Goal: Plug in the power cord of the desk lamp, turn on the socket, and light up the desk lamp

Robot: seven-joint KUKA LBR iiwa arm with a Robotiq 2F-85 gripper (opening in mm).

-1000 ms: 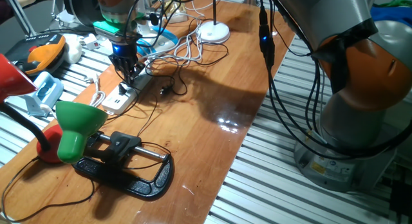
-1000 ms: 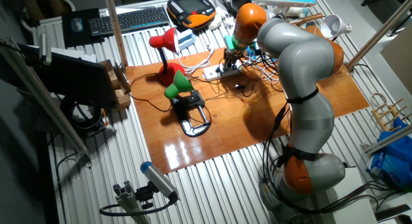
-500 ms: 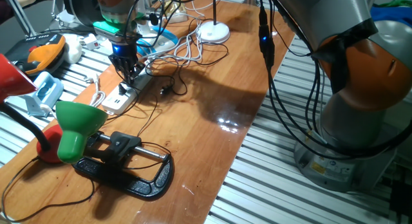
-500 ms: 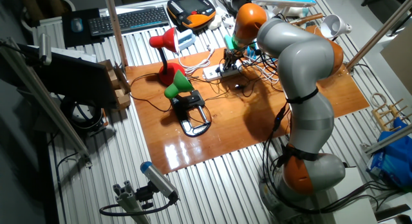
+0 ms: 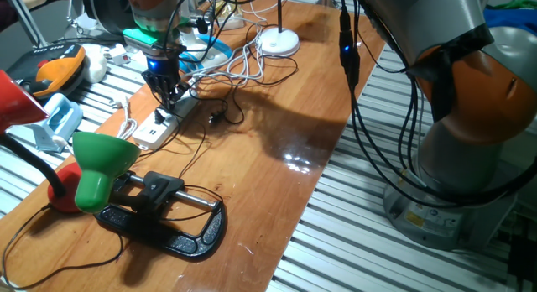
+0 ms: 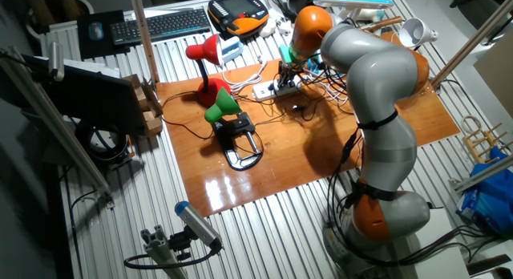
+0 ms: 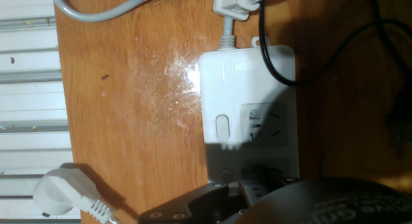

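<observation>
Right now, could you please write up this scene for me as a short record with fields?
surface: wooden table
socket: white strip lying flat near the table's far edge
claw: directly over the socket; open or shut cannot be told
socket switch: oval button beside a free outlet
loose plug: white, off the table edge
lamps: green with a clamp lying loose on the table, red behind it
lamps lit: neither visibly

The socket [image 5: 164, 122] lies on the worktop [image 5: 277, 124], the gripper [image 5: 167, 94] directly above it; the desk lamp [image 5: 96, 170] stands nearer, beside a clamp [image 5: 168, 221].
</observation>
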